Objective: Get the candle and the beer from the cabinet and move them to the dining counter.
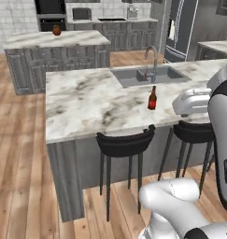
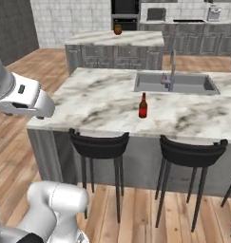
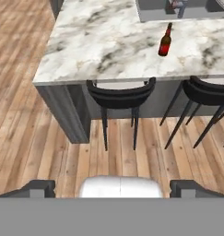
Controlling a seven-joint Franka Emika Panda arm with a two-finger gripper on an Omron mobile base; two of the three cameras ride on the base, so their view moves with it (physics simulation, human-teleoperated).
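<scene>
— What do you count from there?

— One beer standing upright on the dining counter, ahead of my gripper and right of its line, near the one sink. Two black stools show between us.

— And the gripper?

— Fingers spread wide apart, holding nothing, well short of the counter.

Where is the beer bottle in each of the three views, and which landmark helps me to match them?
Left base view: the beer stands upright on the dining counter, right of centre, just in front of the sink.
Right base view: the beer is a little right of centre.
Hand view: the beer is at upper right.
Shared landmark: the sink with its tap, just behind the bottle.
</scene>
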